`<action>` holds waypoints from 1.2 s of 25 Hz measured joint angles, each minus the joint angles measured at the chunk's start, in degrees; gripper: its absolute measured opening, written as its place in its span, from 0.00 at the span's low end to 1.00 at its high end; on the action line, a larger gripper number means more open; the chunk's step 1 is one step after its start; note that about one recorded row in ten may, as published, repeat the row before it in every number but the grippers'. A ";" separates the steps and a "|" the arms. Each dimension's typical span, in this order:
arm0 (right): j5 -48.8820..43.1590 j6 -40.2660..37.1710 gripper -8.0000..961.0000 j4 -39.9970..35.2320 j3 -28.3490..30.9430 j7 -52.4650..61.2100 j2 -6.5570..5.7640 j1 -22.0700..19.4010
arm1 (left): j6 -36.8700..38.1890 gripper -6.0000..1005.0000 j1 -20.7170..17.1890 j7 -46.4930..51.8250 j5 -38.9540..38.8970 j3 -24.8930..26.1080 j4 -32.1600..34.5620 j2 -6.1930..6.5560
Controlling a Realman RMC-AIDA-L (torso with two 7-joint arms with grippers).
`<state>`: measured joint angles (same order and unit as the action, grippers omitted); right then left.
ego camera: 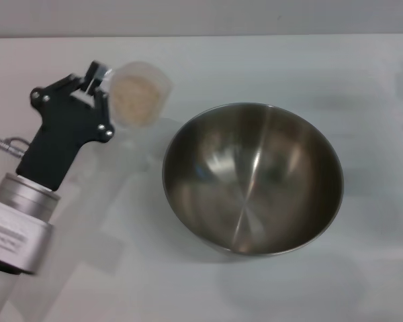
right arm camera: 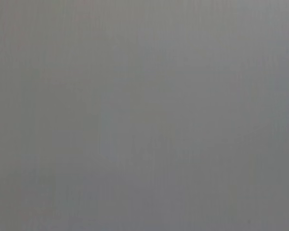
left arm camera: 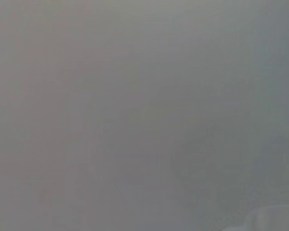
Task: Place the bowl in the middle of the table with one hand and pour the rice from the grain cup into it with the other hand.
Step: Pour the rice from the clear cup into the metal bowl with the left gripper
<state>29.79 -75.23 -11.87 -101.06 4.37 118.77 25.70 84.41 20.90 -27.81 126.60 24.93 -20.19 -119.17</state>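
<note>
The stainless-steel bowl [ego camera: 252, 178] stands on the white table [ego camera: 363, 74], a little right of the middle, and its inside is bare. The frosted grain cup [ego camera: 142, 94] is behind the bowl to its left, and the beige rice [ego camera: 136, 99] shows inside it. My left gripper [ego camera: 98, 78] reaches in from the left and is shut on the cup's side handle. The cup stays upright and looks raised a little above its shadow. My right gripper is out of view. The right wrist view shows only plain grey; the left shows grey with a pale edge at its lower right.
</note>
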 joint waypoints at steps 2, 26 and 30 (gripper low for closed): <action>0.00 0.01 0.46 0.02 0.01 -0.08 -0.07 0.03 | 1.84 0.03 1.00 -7.71 0.03 -2.12 -0.03 0.00; 0.00 0.00 0.46 0.09 0.01 -1.65 -0.11 0.27 | -1.76 0.03 5.84 -71.74 5.88 -14.73 -0.64 -0.01; 0.00 0.00 0.46 0.17 0.01 -1.65 -0.13 0.52 | -1.82 0.04 5.74 -78.66 6.57 -14.73 -0.64 -0.01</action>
<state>29.79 -75.24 -11.70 -101.06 2.72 118.64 26.22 82.59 26.64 -106.47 133.17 10.20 -20.83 -119.18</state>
